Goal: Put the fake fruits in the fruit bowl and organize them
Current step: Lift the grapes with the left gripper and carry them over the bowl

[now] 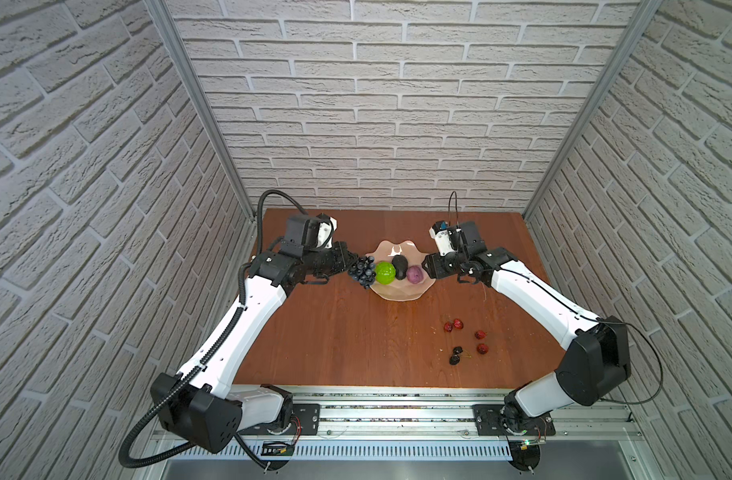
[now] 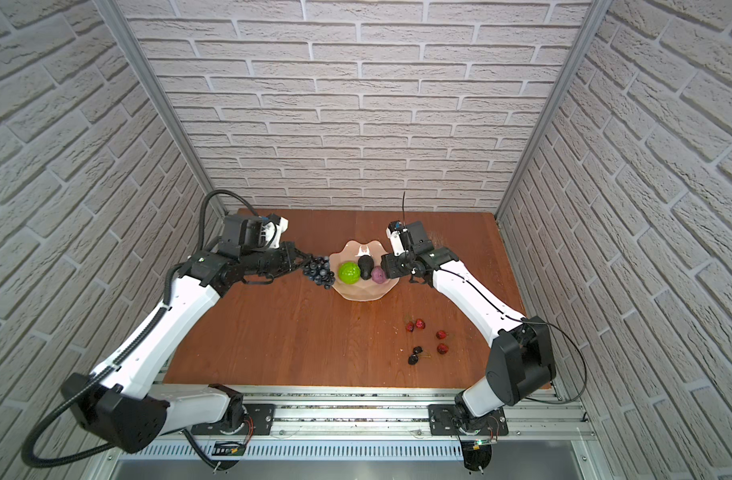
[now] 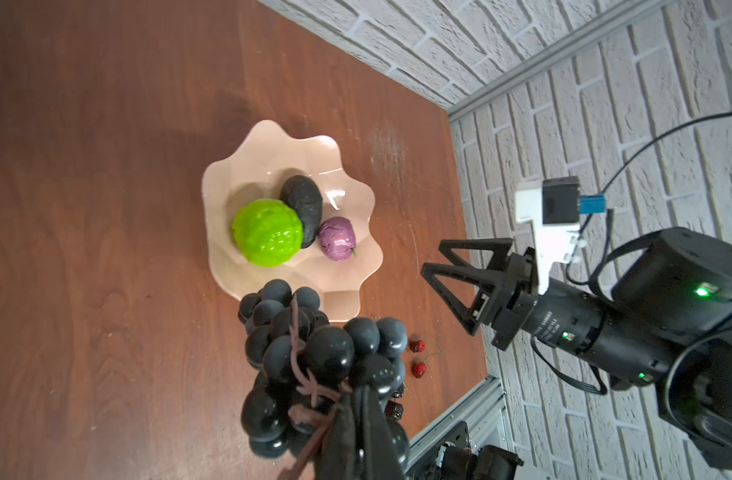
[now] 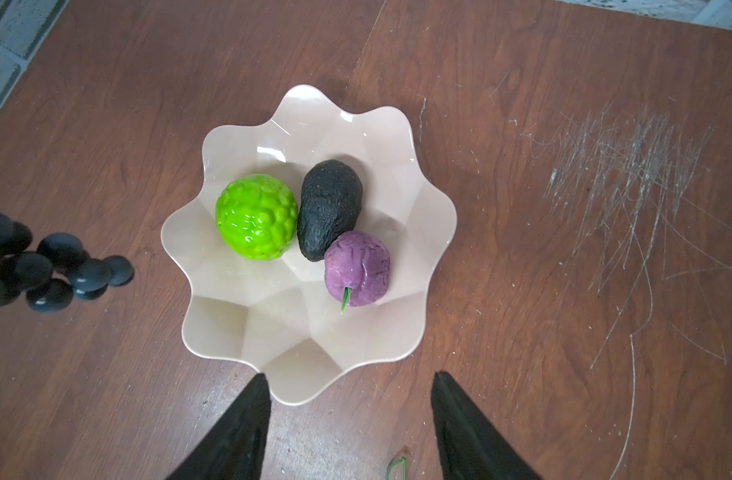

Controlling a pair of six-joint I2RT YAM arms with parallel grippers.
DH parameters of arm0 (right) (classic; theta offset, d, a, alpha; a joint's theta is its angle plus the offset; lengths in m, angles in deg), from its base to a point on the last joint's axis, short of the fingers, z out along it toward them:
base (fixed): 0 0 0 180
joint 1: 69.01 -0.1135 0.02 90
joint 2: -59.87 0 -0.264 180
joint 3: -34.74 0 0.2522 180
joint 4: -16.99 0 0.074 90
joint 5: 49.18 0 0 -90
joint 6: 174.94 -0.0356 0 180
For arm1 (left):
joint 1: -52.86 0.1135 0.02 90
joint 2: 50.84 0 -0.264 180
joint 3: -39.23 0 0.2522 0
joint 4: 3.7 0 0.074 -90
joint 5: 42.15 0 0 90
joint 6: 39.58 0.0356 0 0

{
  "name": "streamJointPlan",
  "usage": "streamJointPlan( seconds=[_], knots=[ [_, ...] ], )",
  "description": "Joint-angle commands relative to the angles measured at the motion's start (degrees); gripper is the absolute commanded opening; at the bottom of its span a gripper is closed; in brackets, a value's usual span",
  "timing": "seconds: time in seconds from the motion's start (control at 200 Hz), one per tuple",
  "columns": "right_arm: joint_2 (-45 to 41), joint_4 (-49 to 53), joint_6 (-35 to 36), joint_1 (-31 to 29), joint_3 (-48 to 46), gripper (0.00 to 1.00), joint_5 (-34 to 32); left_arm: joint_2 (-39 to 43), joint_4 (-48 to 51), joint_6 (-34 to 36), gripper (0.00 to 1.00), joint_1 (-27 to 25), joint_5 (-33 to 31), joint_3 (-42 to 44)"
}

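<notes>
The left fingers [image 3: 368, 432] are pinching tight on the brown stem of the grape bunch [image 3: 314, 353]. The bunch is hanging just beyond their tips, clear of the tabletop [image 1: 335, 332] and beside the rim of the fruit bowl [image 4: 273, 328], not yet over its hollow. The right fingers [image 4: 239, 432] are standing parted and empty at the opposite rim, so the bowl is lying between the 2 sets of fingers.

3 fruits are already sitting inside. The lime-green ball [image 4: 256, 216] is nearest the left fingers and the purple fruit [image 4: 358, 268] nearest the right, with the black avocado [image 4: 329, 208] touching both. The step in hand looks like bringing the grapes in. The next move is calling for a short advance past the rim to the bare part of the bowl, then lowering before letting go, so the bunch is not knocking the ball. The strawberries [image 1: 458, 325] and cherries [image 1: 455, 355] are waiting on the tabletop, well in front of the right fingers.
</notes>
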Motion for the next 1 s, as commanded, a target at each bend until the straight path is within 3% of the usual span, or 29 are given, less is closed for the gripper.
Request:
streamJointPlan(
  seconds=[0.0, 0.35, 0.995],
  knots=[
    [-2.44, -2.1, -1.18, 1.73, -1.38, 0.63, 2.05, -4.96, -2.28, 2.49, 0.0, -2.16, 5.48, -5.55],
    [-5.84, -2.74, -0.85, 4.45, -5.75, 0.64, 2.13, -19.72, -6.09, 2.04, 0.0, -7.46, 8.57, -15.55],
    [-8.27, -2.2, 0.57, 5.29, -8.17, 0.64, 0.85, -27.56, -12.96, -1.18, 0.0, -10.37, 12.74, -17.41]
  ],
)
